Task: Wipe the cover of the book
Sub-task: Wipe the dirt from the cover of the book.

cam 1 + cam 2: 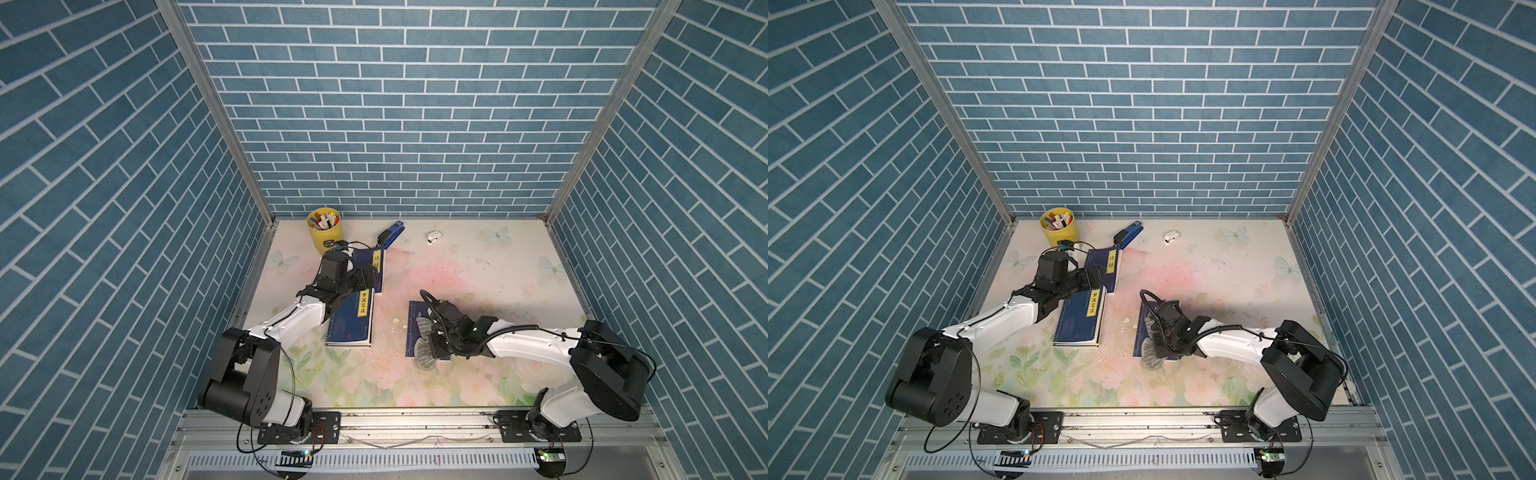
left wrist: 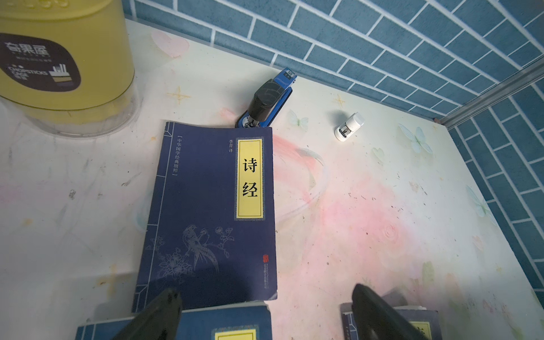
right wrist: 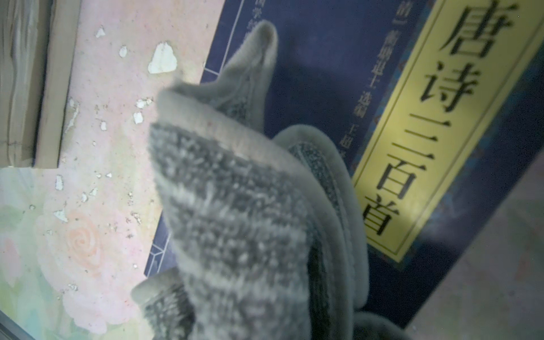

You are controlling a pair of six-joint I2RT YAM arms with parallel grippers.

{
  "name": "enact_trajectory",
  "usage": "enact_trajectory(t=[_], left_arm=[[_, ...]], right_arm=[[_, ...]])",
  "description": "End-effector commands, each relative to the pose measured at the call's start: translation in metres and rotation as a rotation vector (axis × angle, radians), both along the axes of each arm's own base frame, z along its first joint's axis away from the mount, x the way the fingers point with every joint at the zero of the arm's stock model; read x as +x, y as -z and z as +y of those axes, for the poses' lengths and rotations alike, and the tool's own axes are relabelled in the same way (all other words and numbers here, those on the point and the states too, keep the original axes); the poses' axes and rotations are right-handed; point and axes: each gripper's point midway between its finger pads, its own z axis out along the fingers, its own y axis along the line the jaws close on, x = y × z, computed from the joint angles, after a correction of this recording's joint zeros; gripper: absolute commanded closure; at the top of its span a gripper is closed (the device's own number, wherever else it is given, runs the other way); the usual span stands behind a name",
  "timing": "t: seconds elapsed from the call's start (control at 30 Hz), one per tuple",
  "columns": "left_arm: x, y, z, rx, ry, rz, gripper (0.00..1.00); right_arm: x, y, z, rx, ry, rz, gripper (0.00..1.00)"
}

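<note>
The book with a dark blue cover and a yellow title strip lies right of the table's middle. A grey striped cloth rests bunched on the cover and hangs over its near edge. My right gripper is shut on the cloth and stands low over the book; the cloth hides its fingers in the right wrist view. My left gripper stands open over two other blue books, holding nothing.
Two more blue books lie at the left, one farther back and one nearer. Behind them stand a yellow pen cup, a blue stapler and a small white object. White worn spots dot the table between the books.
</note>
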Motion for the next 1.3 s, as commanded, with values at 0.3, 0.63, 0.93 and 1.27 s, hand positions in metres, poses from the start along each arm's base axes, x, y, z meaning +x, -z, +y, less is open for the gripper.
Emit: enact_trajectory(t=[0.3, 0.63, 0.93, 1.27], left_arm=[[0.010, 0.002, -0.007, 0.033, 0.041, 0.007, 0.04], [0.004, -0.007, -0.010, 0.027, 0.054, -0.003, 0.04], [-0.008, -0.013, -0.008, 0.027, 0.052, -0.013, 0.04], [-0.016, -0.018, -0.001, 0.034, 0.027, -0.021, 0.04]], right_arm=[[0.054, 0.043, -0.055, -0.277, 0.082, 0.111, 1.00], [0.088, 0.020, 0.008, -0.206, -0.056, 0.084, 1.00], [0.092, 0.012, 0.044, -0.156, -0.134, 0.063, 1.00], [0.038, 0.014, 0.044, -0.178, -0.199, 0.098, 1.00]])
